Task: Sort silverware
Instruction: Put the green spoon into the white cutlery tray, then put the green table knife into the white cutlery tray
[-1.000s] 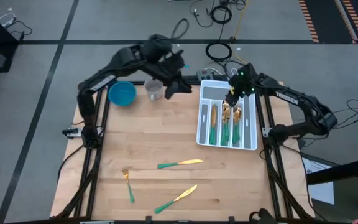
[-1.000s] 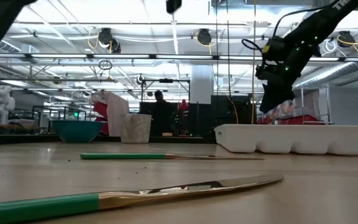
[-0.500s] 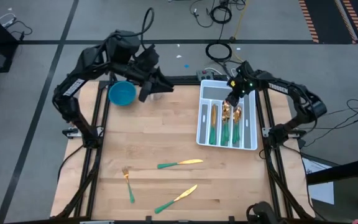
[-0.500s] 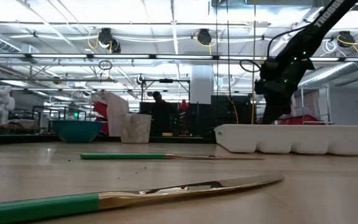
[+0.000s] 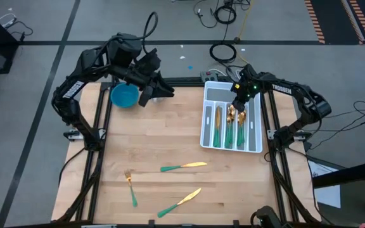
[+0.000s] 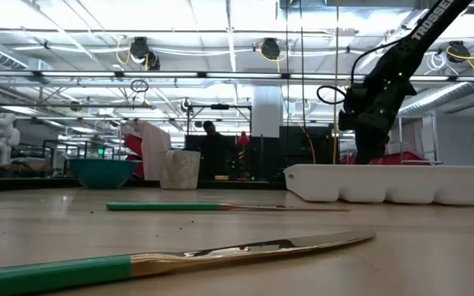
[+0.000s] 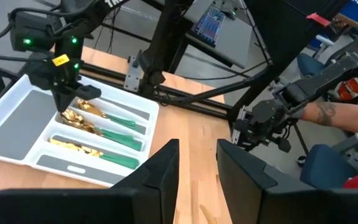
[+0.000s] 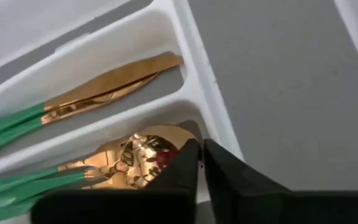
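The loose silverware lies flat on the near half of the table: one knife, a second knife and a fork, all gold with teal handles. Several more pieces lie in the white tray. My right gripper is shut and reaches down into the tray, next to the gold spoon heads; a knife lies one compartment over. My left gripper hangs open in the air at the far edge, beside the blue bowl, and touches nothing. My right gripper comes from above, pointing down into the tray's spoon compartment. Its fingertips stand right beside the gold spoon heads; whether they touch them I cannot tell.
A pale cup stands by the bowl at the far edge; the left arm hides it from above. The tray's wall stands up at the far right. Bare wood lies mid-table. A person's forearm shows beyond the table.
My right gripper has gone down into the tray, over the spoon compartment. My left arm has swung back toward the table's left and far edge, from right of the cup to beside the blue bowl, and now covers the cup. The loose silverware has stayed put.
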